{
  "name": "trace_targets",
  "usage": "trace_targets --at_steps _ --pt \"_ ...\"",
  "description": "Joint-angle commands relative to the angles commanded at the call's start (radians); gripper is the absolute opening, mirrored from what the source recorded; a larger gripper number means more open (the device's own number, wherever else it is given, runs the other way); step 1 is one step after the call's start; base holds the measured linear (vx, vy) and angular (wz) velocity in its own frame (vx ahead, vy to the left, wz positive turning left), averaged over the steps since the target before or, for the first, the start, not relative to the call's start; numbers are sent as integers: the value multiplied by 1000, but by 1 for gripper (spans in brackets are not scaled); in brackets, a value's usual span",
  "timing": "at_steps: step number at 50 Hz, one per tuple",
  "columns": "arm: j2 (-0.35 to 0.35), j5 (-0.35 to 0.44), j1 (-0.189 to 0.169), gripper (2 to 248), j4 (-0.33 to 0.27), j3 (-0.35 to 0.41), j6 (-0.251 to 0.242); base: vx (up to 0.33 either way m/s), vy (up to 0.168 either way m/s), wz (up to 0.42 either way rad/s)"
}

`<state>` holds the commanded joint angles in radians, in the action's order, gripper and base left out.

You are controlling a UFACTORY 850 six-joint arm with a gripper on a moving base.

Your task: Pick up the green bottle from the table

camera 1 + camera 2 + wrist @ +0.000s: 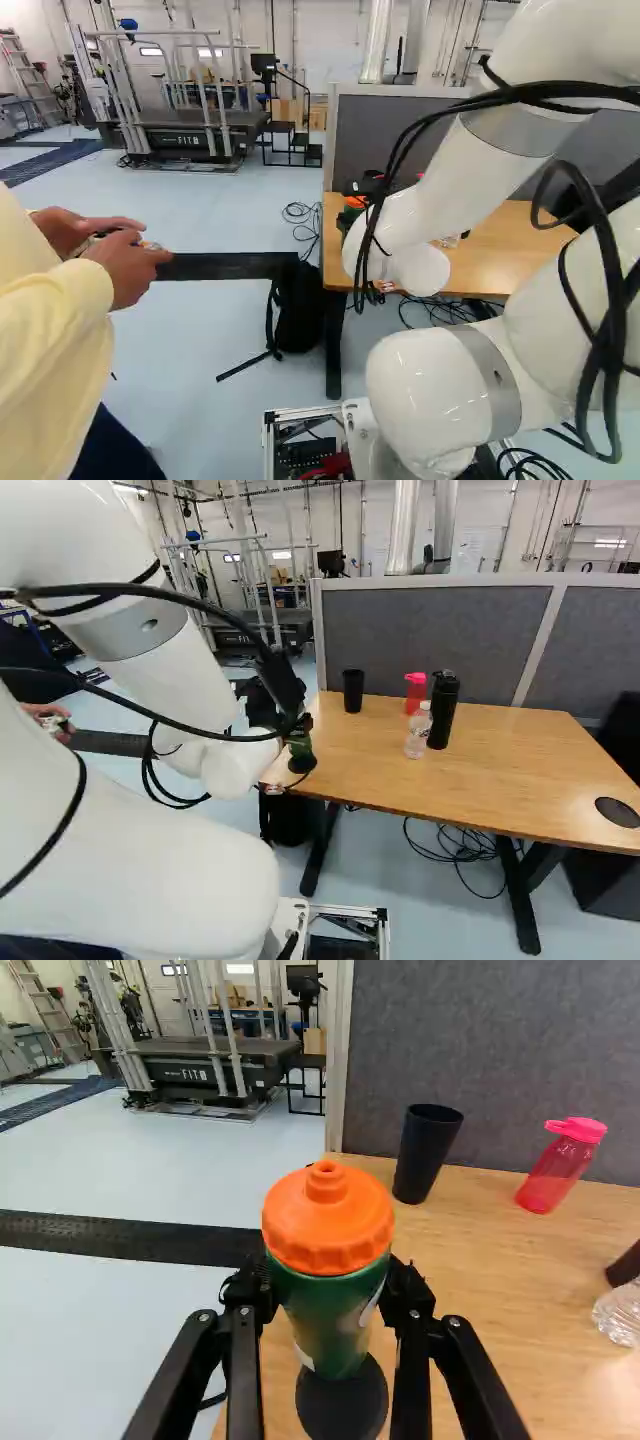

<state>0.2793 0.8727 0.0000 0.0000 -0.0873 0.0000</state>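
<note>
Because the gripper (pixel 330 1285) has a finger against each side, green bottle (pixel 326 1318) reads as clamped, upright, at the left end of the table (pixel 470 780) in the right base view. Step: grasp, likely done. Next: straight lift clear of tabletop, kept upright; black cup (pixel 425 1152) also on table, nearby.

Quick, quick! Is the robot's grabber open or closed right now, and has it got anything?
Gripper: closed on the green bottle with the orange lid, one finger on each side.
</note>
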Motion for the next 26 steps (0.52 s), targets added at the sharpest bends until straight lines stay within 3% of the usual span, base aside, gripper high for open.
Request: trace_targets --at_steps 26 --pt "0 0 0 119 0 0 0 0 0 0"
